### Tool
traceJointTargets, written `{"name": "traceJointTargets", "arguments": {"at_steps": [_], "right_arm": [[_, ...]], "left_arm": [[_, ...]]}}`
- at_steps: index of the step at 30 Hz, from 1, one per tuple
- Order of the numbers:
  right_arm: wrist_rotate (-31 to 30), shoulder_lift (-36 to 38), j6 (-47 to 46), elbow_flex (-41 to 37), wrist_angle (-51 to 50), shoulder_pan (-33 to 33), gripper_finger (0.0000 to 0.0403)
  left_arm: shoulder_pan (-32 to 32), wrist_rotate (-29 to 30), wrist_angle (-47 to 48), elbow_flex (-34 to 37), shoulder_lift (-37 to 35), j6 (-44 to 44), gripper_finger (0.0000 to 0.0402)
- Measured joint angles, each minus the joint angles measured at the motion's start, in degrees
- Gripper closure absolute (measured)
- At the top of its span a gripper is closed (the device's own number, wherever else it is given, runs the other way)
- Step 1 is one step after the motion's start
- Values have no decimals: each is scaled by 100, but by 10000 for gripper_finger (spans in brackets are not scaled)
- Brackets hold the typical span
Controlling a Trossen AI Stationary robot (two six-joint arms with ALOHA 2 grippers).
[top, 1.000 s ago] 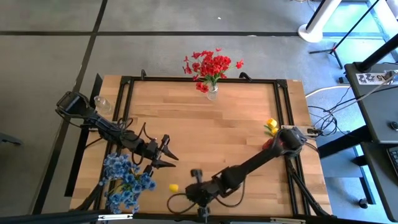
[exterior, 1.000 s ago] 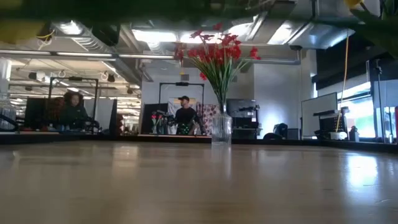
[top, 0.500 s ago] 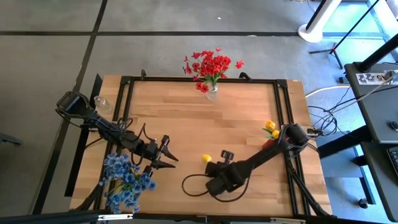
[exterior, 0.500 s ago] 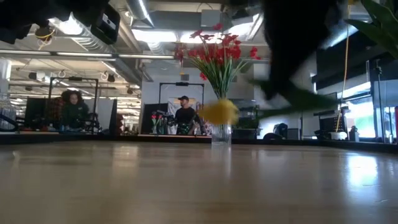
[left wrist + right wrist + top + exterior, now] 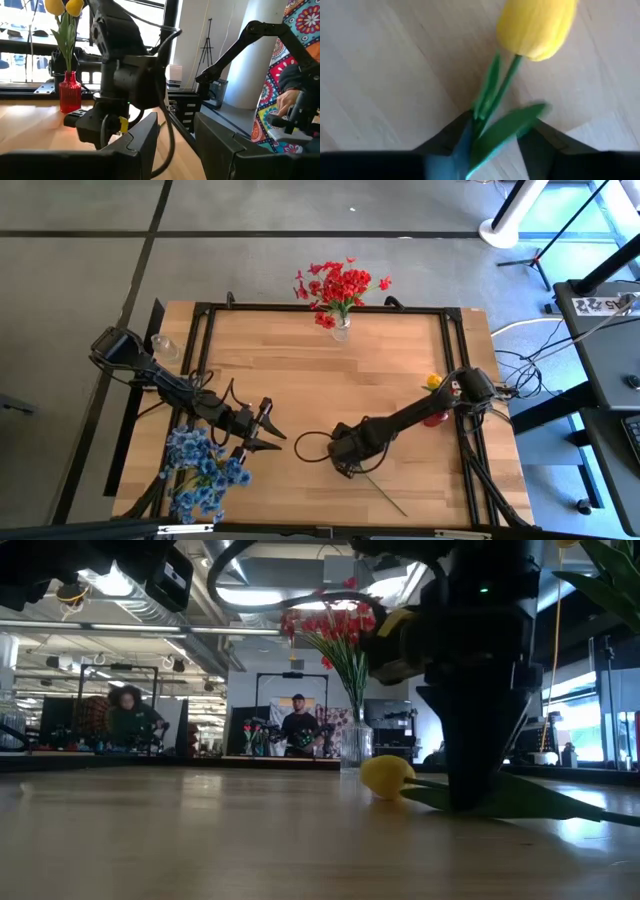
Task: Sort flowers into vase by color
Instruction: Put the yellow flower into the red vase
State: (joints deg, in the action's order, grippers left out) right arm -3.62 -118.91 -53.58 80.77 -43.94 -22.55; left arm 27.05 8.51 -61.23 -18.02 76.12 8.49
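A yellow tulip bud (image 5: 386, 778) on a thin green stem lies mid-table under my right gripper (image 5: 343, 462), which is closing on the stem; in the high view the gripper hides the bud, and the stem (image 5: 385, 495) trails toward the near edge. Red blooms (image 5: 340, 285) stand in a clear vase at the far edge. Two yellow tulips stand in a red vase (image 5: 435, 412) at the right. Blue blooms (image 5: 205, 468) stand at the near left corner. My left gripper (image 5: 268, 430) hovers open beside them. My right gripper is closing on the tulip's stem (image 5: 487, 107) between its two fingers, a short way below the bud (image 5: 536, 22). The fingers (image 5: 470, 790) come from above, pointing down, across the stem. The bud rests on the table and a leaf (image 5: 520, 802) lies flat beside it.
A small clear glass (image 5: 165, 345) stands near the table's left edge. A black frame (image 5: 455, 350) runs along the far, left and right sides. Bare wood lies between the red-flower vase and my right gripper. People sit in the room beyond the far edge.
My right gripper has carried the yellow tulip from the near edge toward the table's middle, lifting it clear and turning about, then lowered it until the bud rests on the wood. The stem now trails toward the near edge.
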Motion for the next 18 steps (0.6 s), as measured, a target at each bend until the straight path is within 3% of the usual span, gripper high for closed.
{"name": "traceJointTargets", "arguments": {"at_steps": [3,7,10,18], "right_arm": [[24,-10,211,-18,89,53,292],[-123,61,575,110,228,63,385],[-643,275,657,242,444,-12,384],[-3104,2535,1389,377,318,-444,391]], "left_arm": [[19,0,30,2,0,11,276],[55,0,31,2,0,16,276],[72,0,39,2,0,18,276],[155,-2,88,4,0,37,276]]}}
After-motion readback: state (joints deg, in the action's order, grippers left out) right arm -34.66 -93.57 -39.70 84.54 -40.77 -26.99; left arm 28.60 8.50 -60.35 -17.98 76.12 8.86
